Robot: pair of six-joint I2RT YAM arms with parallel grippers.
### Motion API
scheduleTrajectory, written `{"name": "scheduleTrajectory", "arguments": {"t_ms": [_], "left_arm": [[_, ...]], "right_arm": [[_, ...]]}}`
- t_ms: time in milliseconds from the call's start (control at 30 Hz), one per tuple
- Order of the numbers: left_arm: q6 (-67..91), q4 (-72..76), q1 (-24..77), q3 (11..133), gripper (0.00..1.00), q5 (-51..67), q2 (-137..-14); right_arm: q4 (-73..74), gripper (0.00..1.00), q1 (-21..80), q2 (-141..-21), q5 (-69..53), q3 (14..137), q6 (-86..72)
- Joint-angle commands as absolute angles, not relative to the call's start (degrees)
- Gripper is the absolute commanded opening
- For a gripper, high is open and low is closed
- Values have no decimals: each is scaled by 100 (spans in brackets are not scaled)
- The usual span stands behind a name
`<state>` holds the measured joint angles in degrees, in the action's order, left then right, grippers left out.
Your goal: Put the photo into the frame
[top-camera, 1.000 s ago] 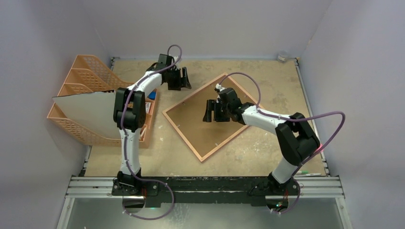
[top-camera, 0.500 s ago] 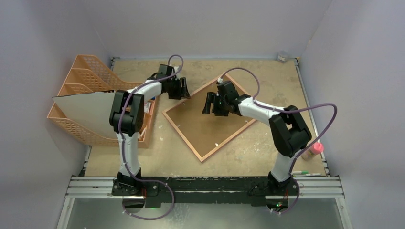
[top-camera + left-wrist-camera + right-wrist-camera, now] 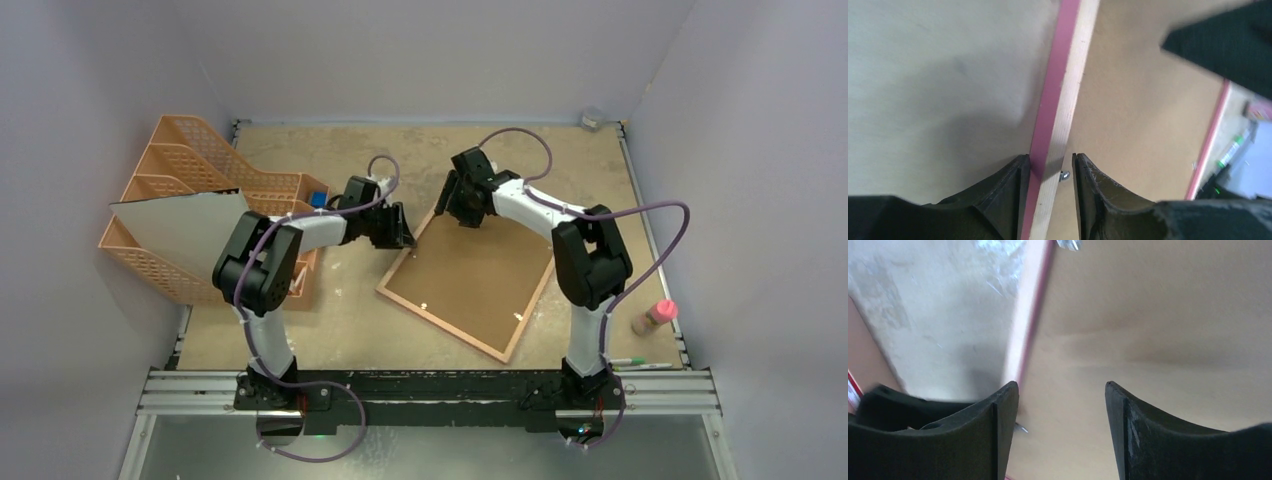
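On the table (image 3: 330,320), slightly toward 3 o'clock from its centre, the frame (image 3: 440,326) is laid flat with its reverse turned up, its long sides running from about 1 to 7 o'clock. A brown backing board (image 3: 475,280) is seen inside its pink and pale wood rim.

The frame's 10 o'clock edge is straddled by the left gripper (image 3: 1048,162). 1 of its 2 fingers (image 3: 1013,185) is set against the pink outer side and the other is placed just inside the wood strip. These fingers are drawn nearly together about the rim, but whether the rim is actually pinched cannot be told.

At the frame's 12 o'clock corner the right gripper (image 3: 1060,405) is held over the board, its fingers spread wide and nothing held between them.

Toward 9 o'clock an orange file rack (image 3: 190,165) is placed, with a greyish-white sheet (image 3: 185,235) leaned in it. Near 4 o'clock, at the table's edge, a small pink-capped bottle (image 3: 655,316) is seen.
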<state>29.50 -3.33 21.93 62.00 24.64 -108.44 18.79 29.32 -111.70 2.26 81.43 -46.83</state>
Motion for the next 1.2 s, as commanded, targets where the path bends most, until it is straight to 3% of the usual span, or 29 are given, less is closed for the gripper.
{"name": "scheduleTrajectory", "arguments": {"t_ms": [0,200,300,667,833,1100,1167], "left_arm": [[3681,637,2493,5544,40,3565,-10524],[4672,1962,2609,4909,41,4324,-10356],[5109,2489,2610,4457,43,3978,-10032],[4692,993,2602,4375,49,2352,-9268],[4706,931,2581,4392,50,2299,-9220],[4653,814,2387,4415,52,2346,-9263],[4657,815,2358,4408,52,2359,-9280]], "right_arm": [[2375,64,3136,-11264,898,8761,-5059],[3015,58,3442,-11399,1546,8984,-5352],[3207,57,3542,-11486,1881,9123,-5440],[4581,54,3782,-12406,2669,10349,-5602],[4782,48,3839,-12649,2702,10657,-5578],[4978,47,3875,-13005,2589,11064,-5443],[4987,41,3877,-13031,2560,11051,-5436]]}}
